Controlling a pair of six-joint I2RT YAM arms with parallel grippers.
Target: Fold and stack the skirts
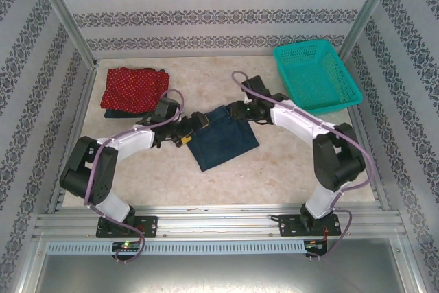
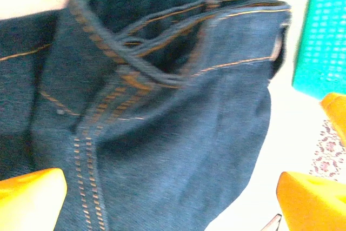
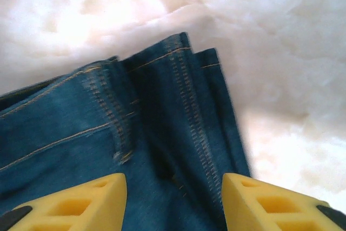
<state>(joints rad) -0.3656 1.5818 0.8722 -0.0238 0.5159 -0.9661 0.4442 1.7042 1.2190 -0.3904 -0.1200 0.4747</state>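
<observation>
A dark blue denim skirt [image 1: 223, 141] lies folded in the middle of the table. My left gripper [image 1: 186, 135] is at its left edge, open wide. In the left wrist view its yellow fingertips [image 2: 30, 198] stand far apart, with the skirt's waistband and stitched seam [image 2: 162, 106] below them. My right gripper [image 1: 234, 111] is over the skirt's far corner. Its fingers [image 3: 81, 204] are apart above the layered denim hem [image 3: 178, 106], gripping nothing. A red skirt with small white dots [image 1: 134, 86] lies folded at the back left on top of a dark skirt [image 1: 115, 111].
A teal mesh basket [image 1: 317, 75] stands at the back right and shows at the right edge [image 2: 324, 31] in the left wrist view. Patterned walls and metal posts close in the table. Bare marbled tabletop [image 1: 288, 169] lies in front of the denim skirt.
</observation>
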